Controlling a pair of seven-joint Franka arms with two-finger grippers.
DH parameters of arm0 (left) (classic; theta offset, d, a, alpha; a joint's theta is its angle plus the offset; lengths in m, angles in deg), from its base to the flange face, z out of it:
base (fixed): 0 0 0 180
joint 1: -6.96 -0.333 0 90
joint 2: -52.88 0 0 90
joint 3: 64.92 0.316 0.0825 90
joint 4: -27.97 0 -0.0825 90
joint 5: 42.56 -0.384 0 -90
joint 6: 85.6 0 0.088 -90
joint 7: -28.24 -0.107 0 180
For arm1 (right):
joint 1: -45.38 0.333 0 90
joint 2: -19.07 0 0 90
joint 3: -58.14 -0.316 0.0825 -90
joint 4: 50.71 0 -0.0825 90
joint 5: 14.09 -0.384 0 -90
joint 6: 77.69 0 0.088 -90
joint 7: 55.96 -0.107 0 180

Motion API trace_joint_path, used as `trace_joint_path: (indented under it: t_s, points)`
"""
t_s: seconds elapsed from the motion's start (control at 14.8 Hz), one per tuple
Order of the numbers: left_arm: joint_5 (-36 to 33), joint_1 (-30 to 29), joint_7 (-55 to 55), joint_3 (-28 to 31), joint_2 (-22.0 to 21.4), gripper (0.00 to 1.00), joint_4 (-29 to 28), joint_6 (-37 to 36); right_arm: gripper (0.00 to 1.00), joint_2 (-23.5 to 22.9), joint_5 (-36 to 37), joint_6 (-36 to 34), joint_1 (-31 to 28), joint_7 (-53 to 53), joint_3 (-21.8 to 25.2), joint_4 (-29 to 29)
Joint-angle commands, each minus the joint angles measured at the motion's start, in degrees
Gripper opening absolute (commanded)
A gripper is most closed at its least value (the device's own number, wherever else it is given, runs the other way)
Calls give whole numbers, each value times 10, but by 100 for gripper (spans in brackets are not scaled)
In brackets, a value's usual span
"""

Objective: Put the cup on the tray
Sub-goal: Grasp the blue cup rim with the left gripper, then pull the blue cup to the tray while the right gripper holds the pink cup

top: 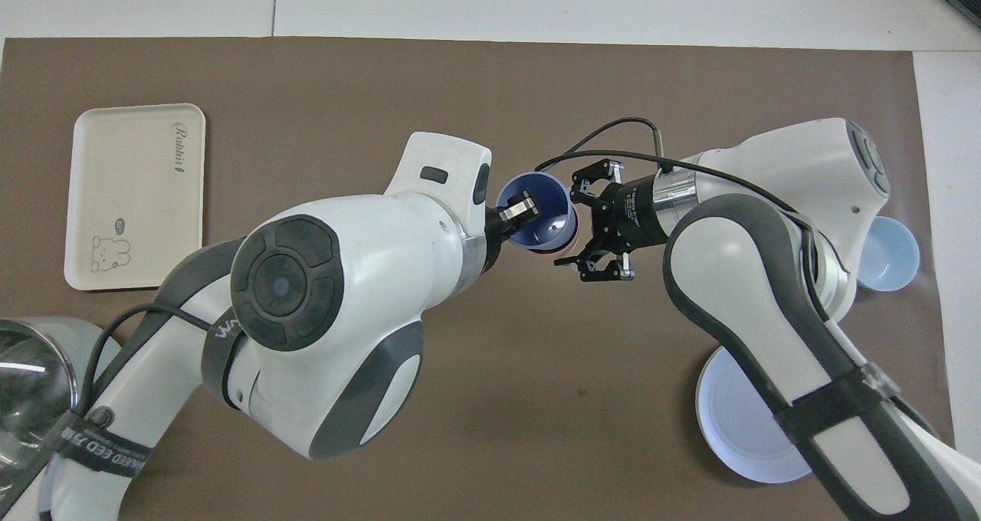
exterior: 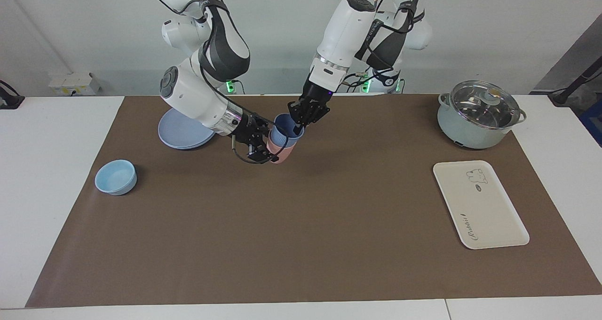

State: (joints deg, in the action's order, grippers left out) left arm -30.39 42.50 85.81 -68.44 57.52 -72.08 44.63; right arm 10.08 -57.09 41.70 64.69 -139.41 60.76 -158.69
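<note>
The periwinkle-blue cup (exterior: pixel 283 131) sits nested inside a salmon-pink tumbler (exterior: pixel 281 153), both tilted, held well above the middle of the brown mat. My left gripper (exterior: pixel 299 124) is shut on the cup's rim, with one finger inside it. My right gripper (exterior: pixel 269 146) is shut on the pink tumbler from the side. In the overhead view the cup (top: pixel 538 228), pink tumbler (top: pixel 564 245), left gripper (top: pixel 523 208) and right gripper (top: pixel 588 226) show the same hold. The cream tray (exterior: pixel 479 207) lies flat and bare toward the left arm's end of the table, also in the overhead view (top: pixel 134 191).
A pot with a glass lid (exterior: pixel 479 115) stands nearer to the robots than the tray. A round blue plate (exterior: pixel 181 132) lies under the right arm. A light-blue bowl (exterior: pixel 116 177) stands at the mat's edge toward the right arm's end.
</note>
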Motion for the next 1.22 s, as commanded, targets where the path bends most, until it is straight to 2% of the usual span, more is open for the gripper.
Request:
trace_joint_path:
  t_s: [0.0, 0.27, 0.41, 0.54, 0.68, 0.81, 1.15]
  points:
    - [9, -10, 5, 11, -15, 0, 50, -76, 0, 2, 8, 0, -5, -9, -4, -2]
    - [3, -94, -22, 11, -26, 0, 107, -195, 0, 3, 7, -11, -26, -2, 0, -2]
    - [4, -149, -106, 10, -36, 0, 94, -223, 0, 4, 5, -11, -40, -1, -1, -5]
    - [9, -235, -247, 10, -55, 0, 51, -243, 0, 3, -1, -9, -62, 6, -1, -6]
    - [10, -312, -387, 10, -75, 0, -10, -230, 0, -4, -6, -7, -94, 27, -1, -8]
    - [9, -376, -513, 12, -60, 0, -37, -192, 0, -14, -44, -8, -129, 99, -1, -22]
    - [3, -499, -687, 11, 56, 0, -34, -59, 0, -51, -55, -12, -192, 152, -2, -21]
